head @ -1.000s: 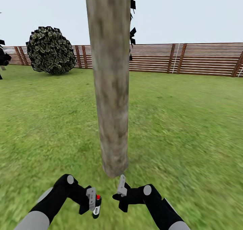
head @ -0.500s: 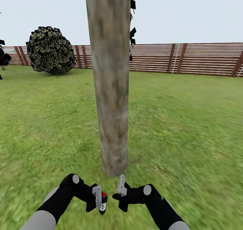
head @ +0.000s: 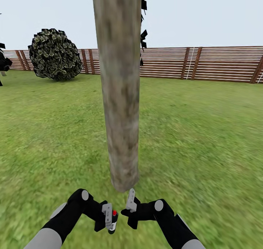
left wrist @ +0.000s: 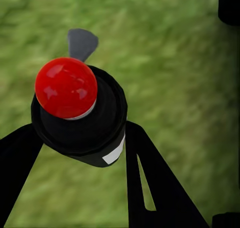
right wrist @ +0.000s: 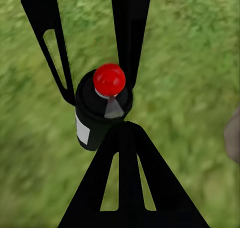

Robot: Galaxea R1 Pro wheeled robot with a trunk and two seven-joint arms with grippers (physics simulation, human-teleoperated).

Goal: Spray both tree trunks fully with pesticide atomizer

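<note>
One tree trunk (head: 120, 95), thick, pale and mottled, rises from the lawn straight ahead, and its base is just beyond both grippers. My left gripper (head: 109, 217) is shut on the pesticide atomizer (head: 113, 222), a tiny black bottle with a white band and a red tip pointing up. The left wrist view shows the atomizer (left wrist: 80, 118) close up between the two black fingers (left wrist: 150, 183). My right gripper (head: 130, 200) is shut with nothing in it, right beside the bottle. From the right wrist, the atomizer (right wrist: 102, 107) sits just beyond the right gripper (right wrist: 125, 127).
Green lawn (head: 204, 132) spreads all around the trunk. A round leafy bush (head: 54, 53) stands at the back left. The brown slat fence (head: 204, 62) runs along the far edge. A dark cypress (head: 3, 62) shows at the left border.
My left gripper has carried the atomizer to the right, closer to the right gripper and the trunk's base. The right arm has barely moved.
</note>
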